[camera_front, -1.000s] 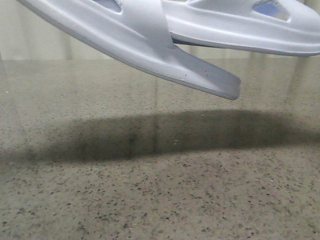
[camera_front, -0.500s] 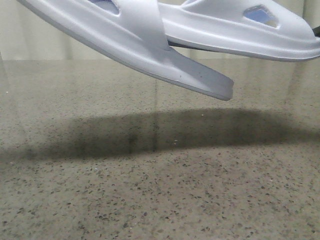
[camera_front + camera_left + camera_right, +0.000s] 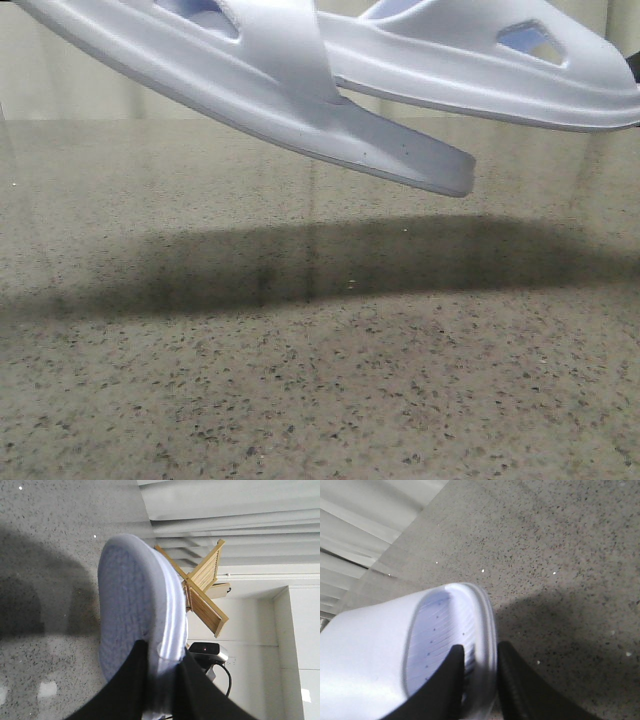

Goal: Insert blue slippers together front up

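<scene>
the front view sits low and close over the speckled desk (image 3: 320, 380), facing forward to pale curtains, the slippers (image 3: 300, 90) filling its upper frame. the left wrist camera looks along its fingers (image 3: 130, 685) at one sole, very near. the right wrist camera looks down on a footbed. all three share the desk.

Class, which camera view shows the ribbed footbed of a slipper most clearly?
The right wrist view: the ribbed footbed faces the camera, with the right pincer clamped on that slipper's rim. The front view shows both slippers from the side only. The left wrist view shows a textured sole, not a footbed.
</scene>
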You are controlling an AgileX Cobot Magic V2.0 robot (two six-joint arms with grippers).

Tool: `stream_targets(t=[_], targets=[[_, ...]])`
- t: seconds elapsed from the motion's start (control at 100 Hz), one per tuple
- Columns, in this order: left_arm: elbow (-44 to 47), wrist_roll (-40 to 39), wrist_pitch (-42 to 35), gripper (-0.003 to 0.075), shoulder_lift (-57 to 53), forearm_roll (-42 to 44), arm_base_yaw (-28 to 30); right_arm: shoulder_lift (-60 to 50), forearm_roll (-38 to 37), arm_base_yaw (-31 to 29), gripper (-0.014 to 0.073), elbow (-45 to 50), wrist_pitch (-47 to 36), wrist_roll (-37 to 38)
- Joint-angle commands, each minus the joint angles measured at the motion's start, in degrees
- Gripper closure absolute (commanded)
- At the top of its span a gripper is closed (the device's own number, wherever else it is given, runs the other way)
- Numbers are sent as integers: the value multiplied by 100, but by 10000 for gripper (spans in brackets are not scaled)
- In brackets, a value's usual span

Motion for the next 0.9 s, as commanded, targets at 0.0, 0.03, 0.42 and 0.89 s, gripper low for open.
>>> stream_targets(t=[0.0, 0.03, 0.42, 0.89], targets=[[-148, -37, 299, 704, -22, -509, -47, -21, -13, 6, 366, -172, -44, -249], [-148, -37, 291, 704, -22, -509, -47, -21, -27, 6, 336, -172, -44, -271], [-148, -37, 201, 704, -22, -509, -47, -21, -27, 6, 261, -172, -920, -300], [-148, -37, -5, 704, 10, -277, -47, -540, -70, 6, 262, -866, -1490, -369]])
